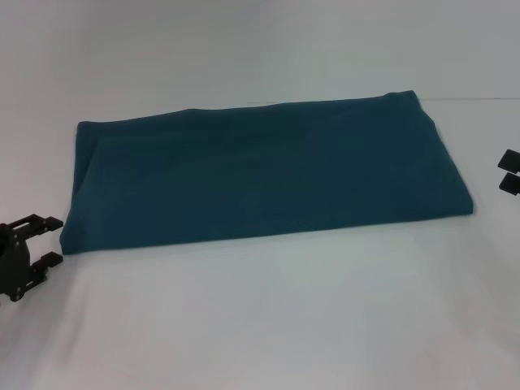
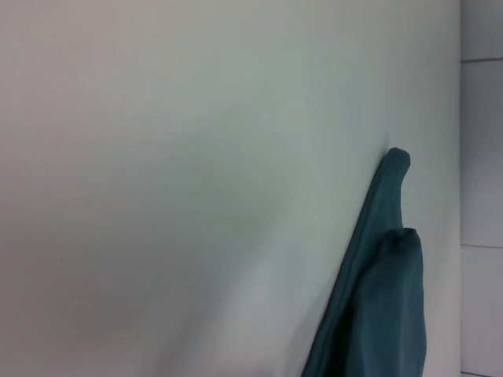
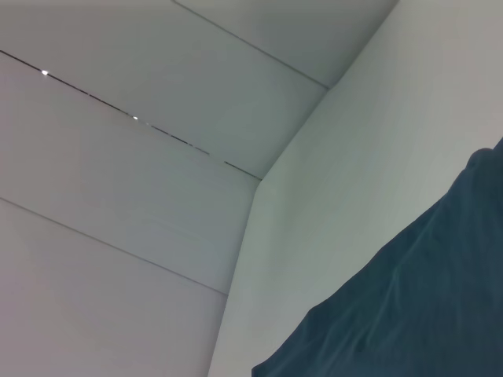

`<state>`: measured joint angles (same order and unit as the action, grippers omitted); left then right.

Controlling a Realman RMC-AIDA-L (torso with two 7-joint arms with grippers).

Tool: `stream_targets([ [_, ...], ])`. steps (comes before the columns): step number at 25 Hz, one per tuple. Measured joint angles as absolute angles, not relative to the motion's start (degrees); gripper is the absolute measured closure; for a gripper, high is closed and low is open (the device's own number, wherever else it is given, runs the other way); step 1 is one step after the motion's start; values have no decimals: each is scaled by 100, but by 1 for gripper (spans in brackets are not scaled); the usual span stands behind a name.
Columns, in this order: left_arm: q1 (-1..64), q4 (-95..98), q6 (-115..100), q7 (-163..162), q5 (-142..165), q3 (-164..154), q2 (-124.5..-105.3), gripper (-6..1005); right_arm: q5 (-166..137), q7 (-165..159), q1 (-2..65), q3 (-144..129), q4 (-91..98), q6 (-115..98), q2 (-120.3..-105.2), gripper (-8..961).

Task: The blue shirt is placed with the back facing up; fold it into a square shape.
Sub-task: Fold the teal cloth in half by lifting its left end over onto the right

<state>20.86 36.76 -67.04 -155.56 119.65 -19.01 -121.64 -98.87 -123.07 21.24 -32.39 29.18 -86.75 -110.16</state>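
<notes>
The blue shirt (image 1: pixel 260 171) lies flat on the white table as a long folded rectangle, running from left to right across the middle of the head view. My left gripper (image 1: pixel 47 240) is open and empty, just off the shirt's near left corner. My right gripper (image 1: pixel 509 171) is open and empty at the right edge of the view, a little beyond the shirt's right end. An edge of the shirt shows in the left wrist view (image 2: pixel 385 298) and in the right wrist view (image 3: pixel 416 306).
The white table (image 1: pixel 268 317) spreads in front of the shirt. A pale wall (image 3: pixel 118 196) with panel seams stands beyond the table edge in the right wrist view.
</notes>
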Motion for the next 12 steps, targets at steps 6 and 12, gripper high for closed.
stream_targets([
  [6, 2101, 3609, -6656, -15577, 11965, -1905, -12164, 402, -9887, -12309, 2126, -3230, 2879, -8675, -10993, 270],
  [12, 2129, 3552, -6619, -15583, 11965, -1901, -12163, 403, -9887, -12311, 2135, -3216, 2876, -8675, -10987, 270],
])
